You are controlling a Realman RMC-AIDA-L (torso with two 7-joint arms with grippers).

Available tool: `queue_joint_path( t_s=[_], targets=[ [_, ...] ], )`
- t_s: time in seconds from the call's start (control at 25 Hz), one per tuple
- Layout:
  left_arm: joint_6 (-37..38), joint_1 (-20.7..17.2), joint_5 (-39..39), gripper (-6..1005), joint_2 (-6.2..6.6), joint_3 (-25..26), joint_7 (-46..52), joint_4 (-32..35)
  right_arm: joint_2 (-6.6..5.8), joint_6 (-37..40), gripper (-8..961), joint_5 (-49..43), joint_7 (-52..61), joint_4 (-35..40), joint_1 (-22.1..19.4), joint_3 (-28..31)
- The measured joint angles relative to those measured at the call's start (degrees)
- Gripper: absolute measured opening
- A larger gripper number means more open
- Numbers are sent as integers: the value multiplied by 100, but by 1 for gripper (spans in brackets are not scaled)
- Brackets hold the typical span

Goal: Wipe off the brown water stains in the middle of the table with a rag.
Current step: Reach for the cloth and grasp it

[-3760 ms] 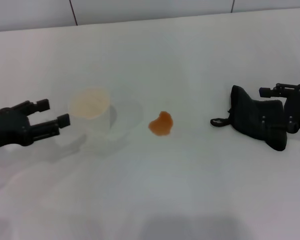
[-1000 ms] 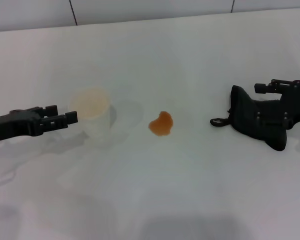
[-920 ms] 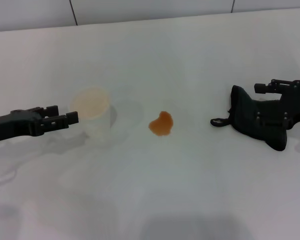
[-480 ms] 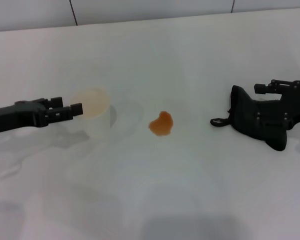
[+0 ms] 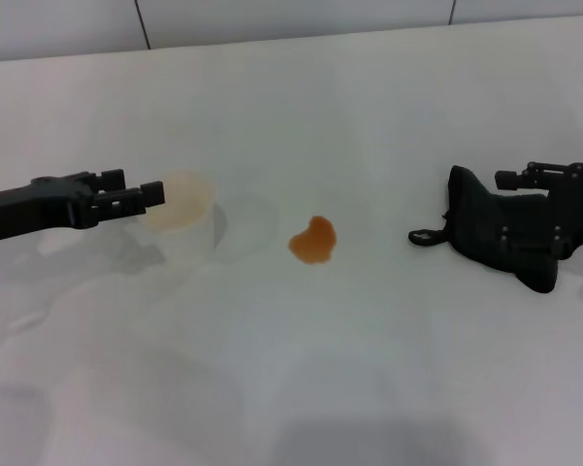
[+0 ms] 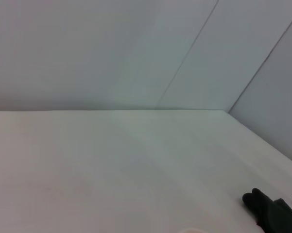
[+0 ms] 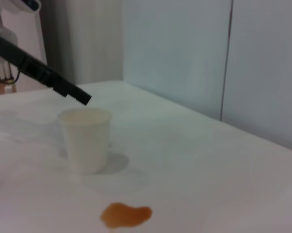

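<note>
The left gripper (image 5: 153, 192) is hanging over the white table (image 5: 369, 369) at about nine o'clock from the table's middle, its fingertips (image 5: 152, 186) sitting just above the near-left rim of a white cup (image 5: 181, 225). In the right wrist view the left gripper (image 7: 82, 98) is showing as a dark bar slanting down toward the cup (image 7: 85, 140), its tip above the rim and not touching it. Whether its jaws are fully closed I cannot tell.

The cup is standing upright, its inside tinted faintly orange.

The brown water stains (image 5: 313, 240) are lying as one small orange-brown puddle with a lobed outline near the middle of the table, at about three o'clock from the cup and apart from it. In the right wrist view the puddle (image 7: 125, 215) is sitting in front of the cup.

At three o'clock from the puddle, well apart, a black rag (image 5: 500, 239) is lying crumpled on the table, a small loop trailing off its puddle-side edge. The right gripper (image 5: 548, 199) is hovering at the rag's far side — its jaws are open above the cloth, not touching it. The left wrist view is catching one dark corner of the rag (image 6: 272, 216).
</note>
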State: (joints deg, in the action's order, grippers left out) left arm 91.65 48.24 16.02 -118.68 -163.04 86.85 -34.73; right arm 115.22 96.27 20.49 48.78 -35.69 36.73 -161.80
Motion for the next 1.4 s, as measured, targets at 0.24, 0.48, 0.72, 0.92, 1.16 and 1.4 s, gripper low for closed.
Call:
queue_joint_path(
  t_s=[0.24,0.48,0.72,0.92,1.16,1.4],
  targets=[
    [-18,18,-5,878,-3,0,17,2,10,544,693,-267,457,-799,263,-1],
    [-51,73,-16,878,-6,0,6,2,17,1572,693,-500,1163,-1935,688,-6],
    [-68,131,-21,878,-3,0,-11,2,53,1927,692,-1683,2055,-2564,1392,-8],
    [-68,147,-17,878,7,0,-5,0,66,1532,691,-2088,3146,-2480,1750,1],
    [-68,206,-22,878,1,0,18,-25,72,817,687,-2499,3882,-2298,2016,0],
    [-68,232,-45,878,7,0,21,-42,72,521,667,-3259,4233,-2108,2290,-1]
  ],
)
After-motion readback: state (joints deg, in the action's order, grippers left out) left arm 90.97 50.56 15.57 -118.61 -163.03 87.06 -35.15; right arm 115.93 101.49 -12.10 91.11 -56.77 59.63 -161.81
